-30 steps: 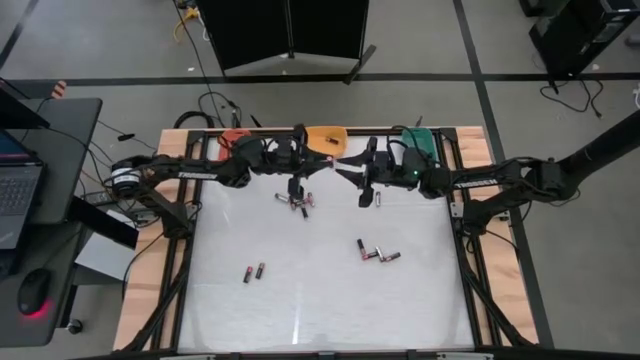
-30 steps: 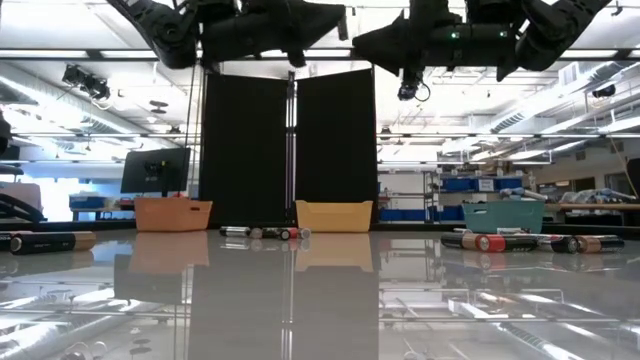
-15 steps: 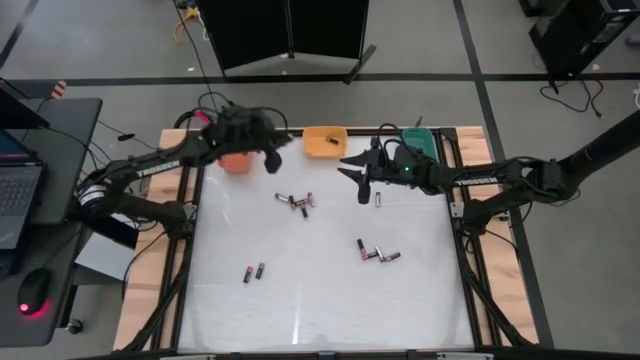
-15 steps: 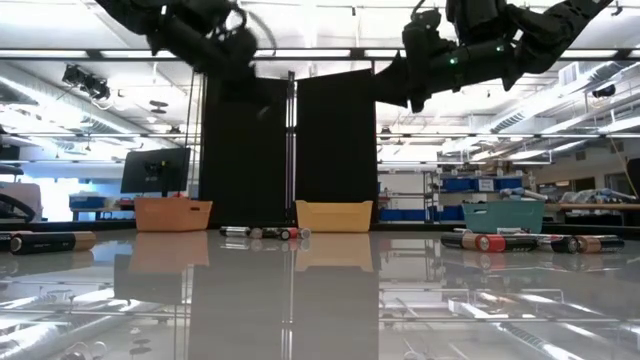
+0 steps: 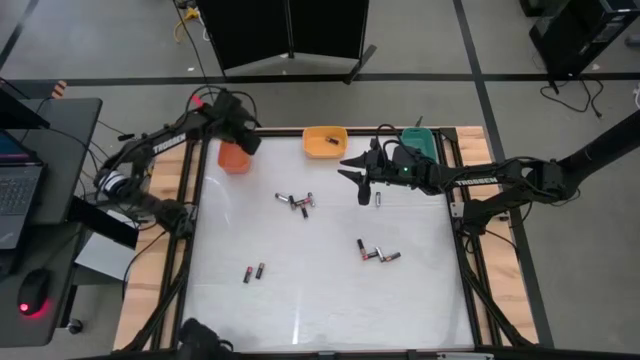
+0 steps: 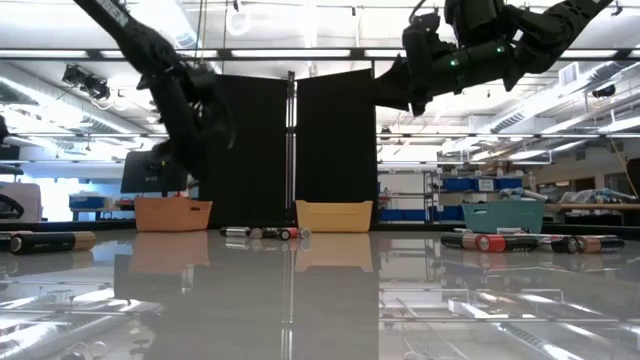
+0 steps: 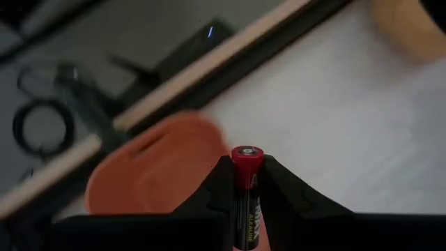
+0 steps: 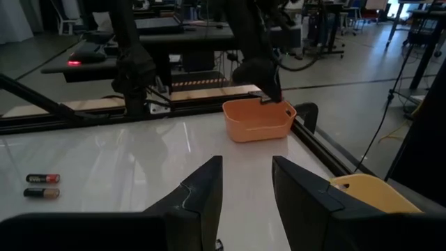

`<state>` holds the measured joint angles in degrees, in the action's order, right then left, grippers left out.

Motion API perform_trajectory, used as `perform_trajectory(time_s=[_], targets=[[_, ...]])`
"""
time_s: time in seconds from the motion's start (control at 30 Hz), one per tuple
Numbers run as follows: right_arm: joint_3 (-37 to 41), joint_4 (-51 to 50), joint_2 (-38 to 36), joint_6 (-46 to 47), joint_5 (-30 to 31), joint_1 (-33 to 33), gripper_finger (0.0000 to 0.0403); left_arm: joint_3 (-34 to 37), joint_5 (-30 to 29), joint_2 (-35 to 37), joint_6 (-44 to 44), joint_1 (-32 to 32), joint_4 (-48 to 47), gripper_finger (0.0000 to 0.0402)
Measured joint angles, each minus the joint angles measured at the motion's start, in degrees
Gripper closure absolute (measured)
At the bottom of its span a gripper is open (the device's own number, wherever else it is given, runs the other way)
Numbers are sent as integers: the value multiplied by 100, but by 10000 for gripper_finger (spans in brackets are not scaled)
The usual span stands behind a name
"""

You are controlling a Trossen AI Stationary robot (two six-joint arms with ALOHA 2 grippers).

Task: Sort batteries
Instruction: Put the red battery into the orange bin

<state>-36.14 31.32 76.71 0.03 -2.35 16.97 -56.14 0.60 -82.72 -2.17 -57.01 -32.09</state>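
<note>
The left gripper [image 7: 242,183] clenches a red-tipped battery [image 7: 245,167] above the orange bin [image 5: 232,158] at the table's far-left corner. The right gripper [image 8: 245,183] hangs released near the far edge.

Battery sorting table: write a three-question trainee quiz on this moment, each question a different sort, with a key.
1. True or false: the left gripper holds a battery.
2. Which bin is the left gripper above? A orange bin B yellow bin C green bin
3. Fill in: the right gripper has its jaws ____.

Key: 1 true. 2 A. 3 open, with nothing between them.
</note>
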Motion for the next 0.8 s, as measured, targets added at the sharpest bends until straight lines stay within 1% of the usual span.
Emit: perform_trajectory(time_s=[0.1,0.2,0.33,0.53,0.67,0.8], targets=[[0,-61,0,0,0,0,268,0,0,-250,-14,-206,-220,354],[0,-110,0,0,0,0,268,0,-1,-438,-13,-302,-231,354],[0,-173,0,12,0,0,268,0,-4,-679,-13,-318,-265,354],[0,-191,0,24,-1,0,268,0,-269,-1067,12,-319,-264,354],[0,-200,0,26,-2,0,268,0,-295,-1143,28,-320,-165,353],[0,-200,0,26,-2,0,268,0,-295,-1139,-63,-320,-242,313]])
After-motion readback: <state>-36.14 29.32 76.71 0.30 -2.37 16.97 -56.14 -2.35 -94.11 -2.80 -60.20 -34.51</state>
